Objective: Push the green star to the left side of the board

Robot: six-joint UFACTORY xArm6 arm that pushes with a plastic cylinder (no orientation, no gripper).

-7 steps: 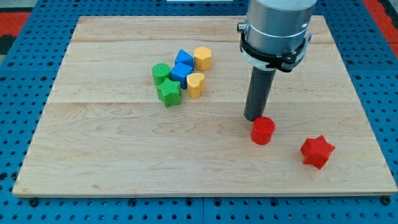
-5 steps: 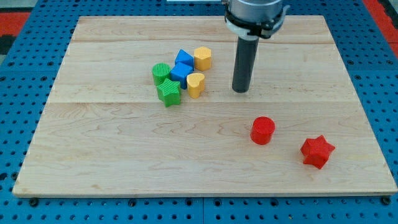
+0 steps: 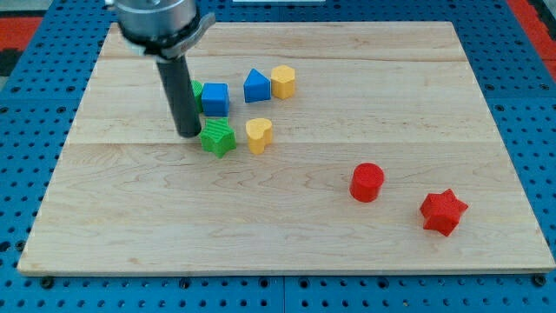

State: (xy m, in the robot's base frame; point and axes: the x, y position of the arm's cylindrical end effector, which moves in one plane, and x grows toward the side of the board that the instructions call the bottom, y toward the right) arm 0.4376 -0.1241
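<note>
The green star (image 3: 218, 137) lies left of the board's middle. My tip (image 3: 188, 133) stands just to the star's left, touching or nearly touching it. A yellow heart (image 3: 258, 135) sits close to the star's right. A blue cube (image 3: 215, 98) is above the star. A green round block (image 3: 196, 89) is mostly hidden behind my rod, left of the blue cube.
A blue triangular block (image 3: 256, 86) and a yellow hexagonal block (image 3: 282, 81) sit side by side at upper middle. A red cylinder (image 3: 367, 183) and a red star (image 3: 443, 211) lie at lower right. The wooden board (image 3: 104, 226) rests on a blue pegboard.
My rod swept from the cluster's right to its left. The cluster broke apart: the green star, yellow heart and blue cube shifted left, and the star and heart moved down.
</note>
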